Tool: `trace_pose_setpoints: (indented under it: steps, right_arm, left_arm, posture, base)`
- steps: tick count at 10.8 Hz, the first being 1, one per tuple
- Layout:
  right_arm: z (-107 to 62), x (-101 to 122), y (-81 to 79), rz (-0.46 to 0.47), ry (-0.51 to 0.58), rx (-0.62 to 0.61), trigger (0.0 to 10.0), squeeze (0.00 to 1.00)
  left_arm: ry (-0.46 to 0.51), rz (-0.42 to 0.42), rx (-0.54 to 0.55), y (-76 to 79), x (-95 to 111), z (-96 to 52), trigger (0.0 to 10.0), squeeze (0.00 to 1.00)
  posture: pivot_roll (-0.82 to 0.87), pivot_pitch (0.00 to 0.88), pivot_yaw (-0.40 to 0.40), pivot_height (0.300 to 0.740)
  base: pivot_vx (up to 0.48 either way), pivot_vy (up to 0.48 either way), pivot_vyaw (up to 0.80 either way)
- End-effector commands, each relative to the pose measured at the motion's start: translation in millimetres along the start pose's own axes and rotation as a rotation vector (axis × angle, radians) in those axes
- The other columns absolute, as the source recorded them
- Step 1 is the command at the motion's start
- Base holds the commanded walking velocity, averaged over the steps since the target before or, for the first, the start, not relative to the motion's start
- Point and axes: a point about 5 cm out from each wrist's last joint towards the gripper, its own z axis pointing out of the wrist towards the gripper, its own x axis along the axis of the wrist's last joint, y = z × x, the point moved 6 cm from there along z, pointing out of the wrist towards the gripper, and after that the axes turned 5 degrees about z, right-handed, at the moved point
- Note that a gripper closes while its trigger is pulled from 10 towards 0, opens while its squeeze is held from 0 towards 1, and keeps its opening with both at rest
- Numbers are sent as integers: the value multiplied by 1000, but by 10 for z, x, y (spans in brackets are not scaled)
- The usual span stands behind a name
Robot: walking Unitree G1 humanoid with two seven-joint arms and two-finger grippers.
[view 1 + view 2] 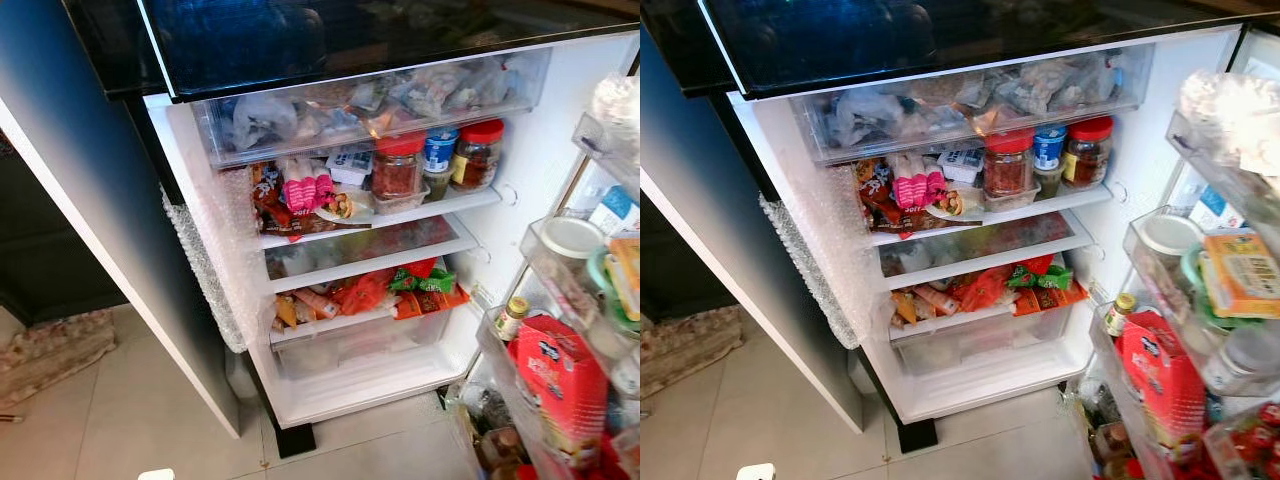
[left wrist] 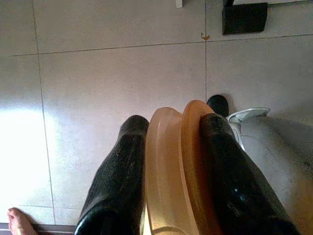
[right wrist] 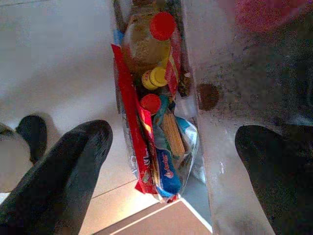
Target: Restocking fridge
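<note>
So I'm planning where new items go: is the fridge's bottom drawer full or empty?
Cannot tell for sure. The bottom drawer is pushed in, and nothing shows through its clear front; the shelf above it is crowded with snack packets.

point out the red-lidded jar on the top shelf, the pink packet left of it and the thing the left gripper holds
red-lidded jar [image 1: 398, 170], left eye view, on its glass body
pink packet [image 1: 308, 190], left eye view, on its front
orange plastic piece [image 2: 176, 166], left wrist view, on its curved edge between the fingers
</note>
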Motion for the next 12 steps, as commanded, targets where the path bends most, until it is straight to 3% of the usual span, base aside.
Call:
trace_pose_setpoints:
  steps: [1,2,4,5,7,8,9,12]
  right_arm:
    - [10,42,149,22,18,-46,10000,0]
    - [10,42,149,22,18,-46,10000,0]
    - [-10,-45,612,46,3,-148,10000,0]
    - [-6,-55,499,65,0,-122,10000,0]
    - [-23,-8,-214,108,-2,127,10000,0]
    - [-32,-4,-302,126,-8,151,10000,0]
    - [-71,26,-576,122,-17,249,10000,0]
    - [-91,-81,-594,108,-47,258,10000,0]
  left_arm:
    - [3,-4,11,-38,8,-2,10000,0]
    - [3,-4,11,-38,8,-2,10000,0]
    - [5,-1,11,-50,19,-1,10000,0]
    - [5,-1,12,-52,22,-1,10000,0]
    - [10,5,9,-48,32,0,10000,0]
    - [11,10,8,-48,36,0,10000,0]
    - [12,9,9,-46,37,0,10000,0]
    - [15,1,1,-36,35,-1,10000,0]
  posture:
    - [-106,0,48,740]
    - [-106,0,48,740]
    - [-106,0,52,740]
    - [-105,0,54,740]
    - [-101,0,55,740]
    - [-101,0,55,740]
    - [-101,0,56,740]
    - [-111,0,65,740]
  base:
    - [0,0,0]
    - [0,0,0]
    - [0,0,0]
    - [0,0,0]
    - [0,0,0]
    - [0,0,0]
    - [0,-266,0]
    - [0,-263,0]
